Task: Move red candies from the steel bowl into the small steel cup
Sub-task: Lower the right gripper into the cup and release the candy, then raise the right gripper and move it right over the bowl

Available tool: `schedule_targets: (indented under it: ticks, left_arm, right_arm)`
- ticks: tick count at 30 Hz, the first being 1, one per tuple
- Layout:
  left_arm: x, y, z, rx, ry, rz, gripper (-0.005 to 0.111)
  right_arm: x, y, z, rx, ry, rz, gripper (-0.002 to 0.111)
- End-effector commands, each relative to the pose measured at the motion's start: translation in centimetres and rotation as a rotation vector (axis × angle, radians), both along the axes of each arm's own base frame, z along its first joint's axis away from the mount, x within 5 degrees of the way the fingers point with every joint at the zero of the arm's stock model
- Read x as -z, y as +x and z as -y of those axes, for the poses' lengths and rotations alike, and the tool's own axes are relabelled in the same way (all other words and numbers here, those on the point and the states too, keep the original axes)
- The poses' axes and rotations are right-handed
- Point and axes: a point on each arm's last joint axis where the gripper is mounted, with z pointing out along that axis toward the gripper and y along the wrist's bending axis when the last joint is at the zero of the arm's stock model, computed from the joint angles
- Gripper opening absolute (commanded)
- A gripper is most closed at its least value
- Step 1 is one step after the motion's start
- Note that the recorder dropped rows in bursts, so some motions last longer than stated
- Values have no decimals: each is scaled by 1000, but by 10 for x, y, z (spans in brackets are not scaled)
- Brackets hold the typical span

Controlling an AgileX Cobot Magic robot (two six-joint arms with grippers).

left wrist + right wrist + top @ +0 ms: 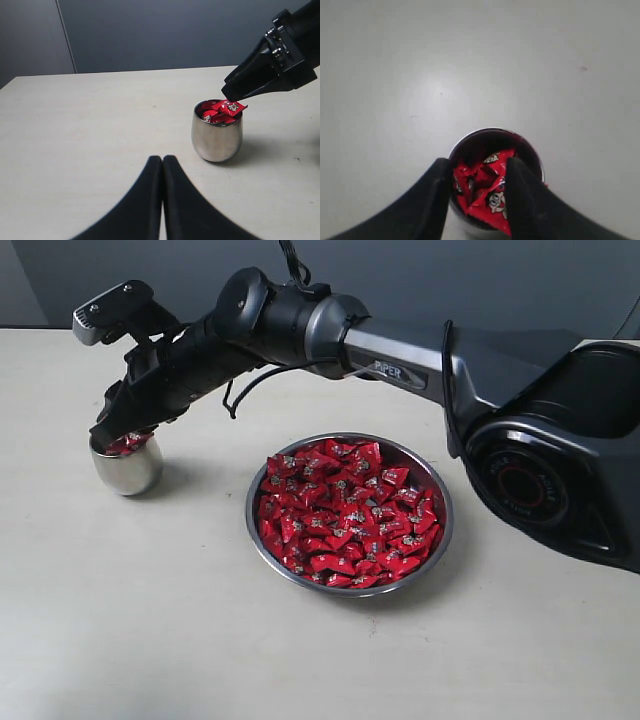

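Observation:
The small steel cup (125,468) stands at the left of the table, filled to its rim with red candies (220,112). My right gripper (120,435) reaches across and hangs just over the cup's mouth. In the right wrist view its fingers (479,162) stand apart on either side of the candies (485,185) lying in the cup (470,137), gripping none. The steel bowl (447,525) in the middle holds a heap of red candies (345,512). My left gripper (162,159) is shut and empty, over the table short of the cup (216,137).
The pale table (150,620) spreads around bowl and cup. The right arm's black elbow reaches in from the right side. A dark wall (150,35) runs behind the table's far edge.

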Motion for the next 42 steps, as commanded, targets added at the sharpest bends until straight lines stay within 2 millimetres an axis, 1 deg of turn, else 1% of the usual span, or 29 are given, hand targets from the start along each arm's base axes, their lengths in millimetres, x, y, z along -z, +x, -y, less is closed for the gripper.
schedule_targets:
  ticks: [1, 7, 10, 12, 13, 14, 16, 18, 19, 24, 29, 35, 38, 42]
  left_arm:
    - [1, 0, 0, -1, -3, 3, 0]
    - [1, 0, 0, -1, -3, 3, 0]
    - [1, 0, 0, -1, -3, 3, 0]
    - [1, 0, 0, -1, -3, 3, 0]
    - [1, 0, 0, -1, -3, 3, 0]
    - [1, 0, 0, -1, -3, 3, 0]
    - [1, 0, 0, -1, -3, 3, 0]
    - [1, 0, 0, -1, -3, 3, 0]
    - [1, 0, 0, -1, -3, 3, 0]
    - [1, 0, 0, -1, -3, 3, 0]
    - [1, 0, 0, -1, -3, 3, 0]
    - [1, 0, 0, -1, -3, 3, 0]
    - [1, 0, 0, -1, -3, 3, 0]
    - [1, 0, 0, -1, -3, 3, 0]
  right_arm:
    - [-18, -1, 1, -6, 22, 38, 36]
    - [-35, -2, 5, 2, 25, 64, 36]
    - [-46, -3, 7, 6, 41, 73, 36]
    - [-57, -4, 8, 9, 59, 88, 36]
    - [-60, -4, 9, 11, 65, 93, 34]
    - [-66, -5, 10, 11, 72, 99, 30]
    - [-72, -6, 11, 10, 81, 105, 18]
    - [-79, -7, 13, 4, 80, 125, 1]
    - [-81, -8, 14, 3, 79, 130, 0]
    - [-92, -11, 19, -5, 71, 123, -1]
    - [-95, -11, 23, 18, 27, 124, -1]
    - [-99, -14, 26, 11, 16, 104, -1]
    - [-102, -9, 32, 27, 11, 94, -1]
    - [-119, -1, 44, 65, 42, 101, -1]
